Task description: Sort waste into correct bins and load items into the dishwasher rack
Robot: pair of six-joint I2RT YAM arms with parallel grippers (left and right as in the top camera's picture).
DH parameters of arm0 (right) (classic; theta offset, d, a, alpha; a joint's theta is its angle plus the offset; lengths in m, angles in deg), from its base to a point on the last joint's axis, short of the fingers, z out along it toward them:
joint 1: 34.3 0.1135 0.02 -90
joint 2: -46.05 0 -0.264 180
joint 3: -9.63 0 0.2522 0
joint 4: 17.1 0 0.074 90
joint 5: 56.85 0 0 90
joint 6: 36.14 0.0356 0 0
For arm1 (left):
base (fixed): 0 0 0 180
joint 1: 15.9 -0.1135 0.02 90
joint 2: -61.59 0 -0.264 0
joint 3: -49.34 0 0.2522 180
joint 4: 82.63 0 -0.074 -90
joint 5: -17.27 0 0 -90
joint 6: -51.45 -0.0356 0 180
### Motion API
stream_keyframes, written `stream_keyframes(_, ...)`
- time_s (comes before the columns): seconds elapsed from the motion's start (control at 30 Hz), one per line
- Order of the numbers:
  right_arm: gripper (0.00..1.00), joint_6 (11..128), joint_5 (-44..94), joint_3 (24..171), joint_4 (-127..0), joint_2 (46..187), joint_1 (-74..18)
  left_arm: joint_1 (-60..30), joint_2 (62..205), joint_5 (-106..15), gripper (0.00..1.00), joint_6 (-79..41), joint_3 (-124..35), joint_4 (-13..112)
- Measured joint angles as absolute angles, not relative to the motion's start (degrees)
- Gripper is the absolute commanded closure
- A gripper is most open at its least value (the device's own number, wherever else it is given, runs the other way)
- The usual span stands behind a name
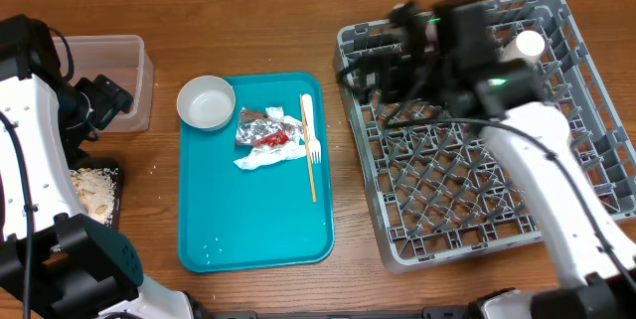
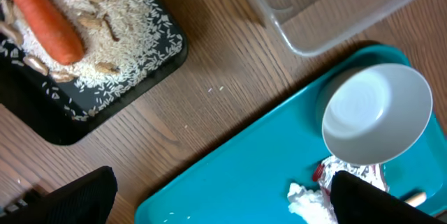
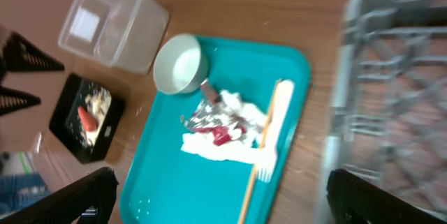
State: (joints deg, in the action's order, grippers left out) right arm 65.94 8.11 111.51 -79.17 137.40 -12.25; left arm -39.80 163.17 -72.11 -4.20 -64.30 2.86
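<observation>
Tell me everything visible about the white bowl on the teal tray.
The white bowl is small, round and smooth, ceramic or plastic by its look. It stands upright and empty in the far left corner of the teal tray. The crumpled foil wrapper lies close at its right; whether they touch cannot be told.

Overhead: the right gripper (image 1: 390, 49) is smeared by motion and its outline is indistinct. The rack (image 1: 556, 210) is cut by the right edge. The black tray (image 1: 116, 200) lies largely under the left arm.

Left wrist view: the carrot (image 2: 45, 15) and tub (image 2: 328, 15) are cut at the top. The wrapper (image 2: 370, 173) is mostly behind the right-hand finger.

Right wrist view: blurred toward the sides.
</observation>
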Motion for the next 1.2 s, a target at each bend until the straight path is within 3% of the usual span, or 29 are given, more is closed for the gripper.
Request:
stream_keyframes(0.3, 0.0, 68.45, 11.94, 111.51, -75.02, 145.92, -5.15, -39.58, 163.17, -63.5, 0.13, -9.58, -63.84, 6.49)
stream_keyframes(0.5, 0.0, 68.84, 12.61, 111.51, -75.24, 145.97, -5.54, -31.34, 163.15, -60.07, 0.17, -13.4, -56.87, 13.27)
stream_keyframes(0.77, 0.0, 68.87, 12.64, 111.51, -77.25, 145.97, -5.81, -23.89, 163.94, -61.27, 0.36, -7.5, -49.96, 22.14)
stream_keyframes(1.2, 0.0, 68.84, 12.66, 111.51, -78.58, 145.95, -5.81, -24.04, 172.94, -68.35, 0.36, 5.42, -49.89, 22.8)
